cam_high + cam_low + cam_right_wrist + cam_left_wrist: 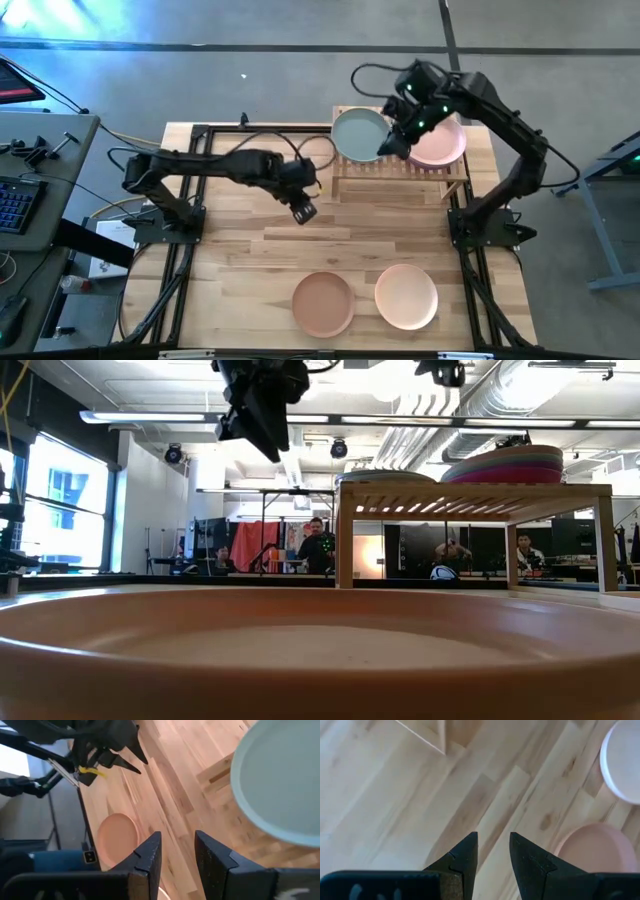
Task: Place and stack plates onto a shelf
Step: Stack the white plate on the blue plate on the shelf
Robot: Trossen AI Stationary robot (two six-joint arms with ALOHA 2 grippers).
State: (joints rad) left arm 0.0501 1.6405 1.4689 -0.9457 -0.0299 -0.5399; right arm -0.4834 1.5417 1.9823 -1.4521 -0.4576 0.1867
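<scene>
The light-wood shelf (400, 178) stands at the table's far side. On its slats sit a grey-teal plate (357, 134) at the left and a stack of plates (508, 464) with a pale pink one (442, 146) on top at the right. My right gripper (393, 145) hovers open above the shelf between them, holding nothing. My left gripper (304, 209) hangs open over the bare table just left of the shelf's near left leg (439, 737), pointing steeply down. A terracotta plate (323, 303) and a peach plate (406, 296) lie flat near the table's front edge.
Black frame rails (180, 260) run along the table's left and right sides by the arm bases. Bare planks (300, 250) lie between the shelf and the two front plates. A desk with a keyboard (15, 200) stands off the table's left. People show in the room beyond.
</scene>
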